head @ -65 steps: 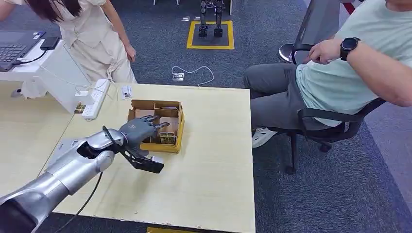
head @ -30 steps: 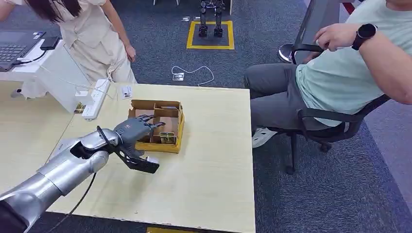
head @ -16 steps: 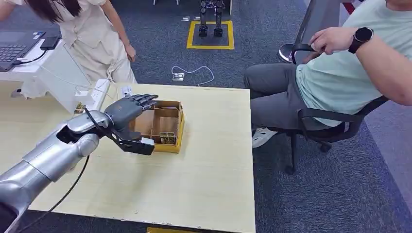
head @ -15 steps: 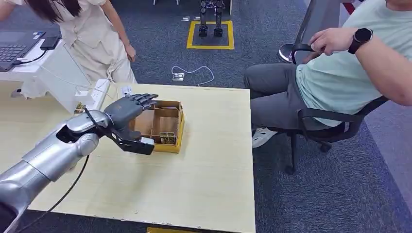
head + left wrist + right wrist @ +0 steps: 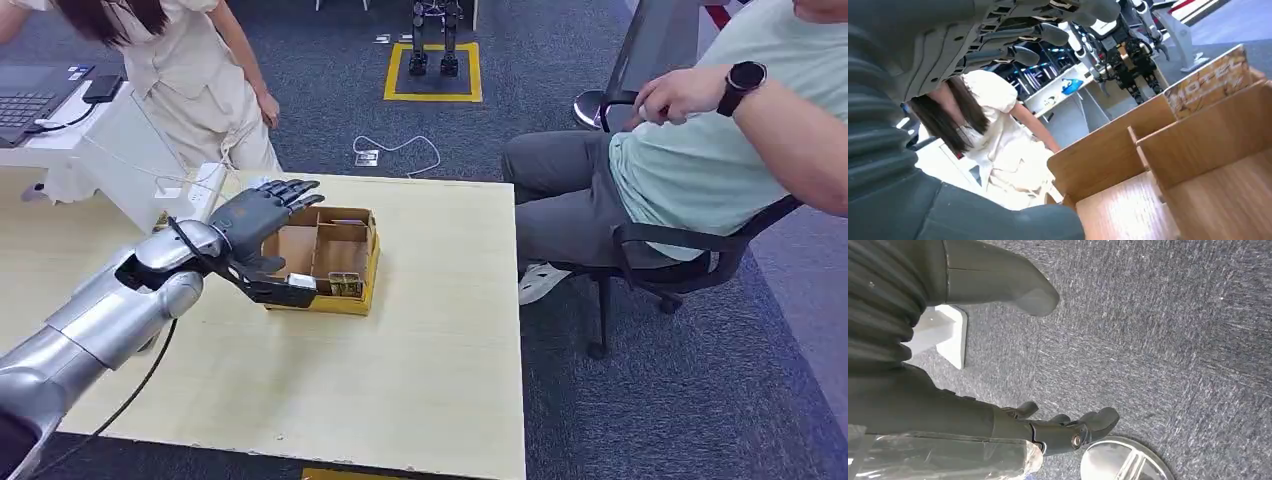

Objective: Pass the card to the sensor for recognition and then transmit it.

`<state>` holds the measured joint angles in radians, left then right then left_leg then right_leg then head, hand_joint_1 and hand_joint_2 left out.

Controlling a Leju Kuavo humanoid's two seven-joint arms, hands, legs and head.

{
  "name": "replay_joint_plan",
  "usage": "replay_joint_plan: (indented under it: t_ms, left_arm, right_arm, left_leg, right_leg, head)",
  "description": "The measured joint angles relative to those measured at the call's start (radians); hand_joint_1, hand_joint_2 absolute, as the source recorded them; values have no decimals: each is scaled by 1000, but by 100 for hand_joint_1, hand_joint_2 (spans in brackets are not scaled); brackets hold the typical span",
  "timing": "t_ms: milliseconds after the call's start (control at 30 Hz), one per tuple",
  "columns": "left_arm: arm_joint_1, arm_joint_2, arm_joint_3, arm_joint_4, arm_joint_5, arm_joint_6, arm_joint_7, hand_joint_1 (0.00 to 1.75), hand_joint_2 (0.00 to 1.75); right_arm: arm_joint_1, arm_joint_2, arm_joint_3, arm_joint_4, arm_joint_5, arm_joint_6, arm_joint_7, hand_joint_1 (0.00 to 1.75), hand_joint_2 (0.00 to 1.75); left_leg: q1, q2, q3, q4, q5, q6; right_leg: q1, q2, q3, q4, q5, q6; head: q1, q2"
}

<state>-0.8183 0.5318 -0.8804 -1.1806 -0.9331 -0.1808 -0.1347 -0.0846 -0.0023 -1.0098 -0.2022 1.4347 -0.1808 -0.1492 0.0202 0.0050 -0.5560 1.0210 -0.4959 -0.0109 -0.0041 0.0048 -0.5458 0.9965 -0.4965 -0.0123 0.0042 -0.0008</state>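
Head view first: the left hand [image 5: 262,215] has lifted away from the partitioned cardboard box [image 5: 325,258] and swung toward the far left corner of the surface [image 5: 430,330]. A moment ago its fingers were dipped down into the box's compartments; now they are up and stretched out flat above the box's far-left edge, reaching toward the white power strip [image 5: 200,195] at that corner. Is there a card in it? From here I cannot make one out; the fingers look spread and I see nothing between them, though the palm side is hidden. My read: the pick from the box either yielded something too thin to spot or came up empty, and the arm is heading for the sensor side anyway. Which item back there is the sensor, I cannot say. A person in a cream dress [image 5: 190,70] stands past the far left corner, and a seated person in a pale green shirt [image 5: 700,160] sits off the right edge.

Left wrist view: the fingers [image 5: 1038,35] are fanned out well apart against the room behind, the thumb [image 5: 1013,225] is set wide of them, and nothing sits between. Wooden-looking box dividers [image 5: 1143,155] lie just below, and no card shows in these compartments.

Right wrist view: the right hand [image 5: 1068,430] hangs over grey carpet [image 5: 1173,340], fingers loosely curled, holding nothing.
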Motion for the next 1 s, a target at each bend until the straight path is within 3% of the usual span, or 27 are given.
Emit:
replay_joint_plan:
  t_ms: [200, 367, 533, 733, 1000]
  left_arm:
    - [-1, 20, 0, 9, -11, -27, -28, 0, 175]
    - [-14, 79, -2, 7, 9, -103, -69, 0, 175]
    - [-28, 117, -5, -2, 11, -116, -74, 0, 175]
    - [-36, 133, -16, -10, 12, -122, -74, 0, 175]
    - [-69, 180, -37, -51, 112, -201, -87, 0, 175]
  right_arm:
    - [0, 0, 0, 0, 3, 0, 0, 0, 175]
    - [1, 0, -1, 0, 10, 0, 0, 0, 175]
    - [0, 0, -2, 0, 10, 0, 0, 0, 175]
    - [0, 0, -2, 0, 10, 0, 0, 0, 175]
    - [0, 0, -3, 0, 11, 0, 0, 0, 175]
  left_leg:
    - [0, 0, 0, 0, 0, 0]
    - [0, 1, 0, 0, 0, 0]
    - [0, 0, 0, 0, 0, 0]
    - [0, 0, 0, 0, 0, 0]
    - [0, 1, 0, 0, 0, 0]
  right_leg:
    - [0, 0, 0, 0, 0, 0]
    - [0, 1, 0, 0, 0, 0]
    - [0, 1, 0, 0, 0, 0]
    - [0, 1, 0, 0, 0, 0]
    - [0, 1, 0, 1, 0, 0]
  head:
    - [0, 0]
    - [0, 0]
    - [0, 0]
    - [0, 0]
    - [0, 0]
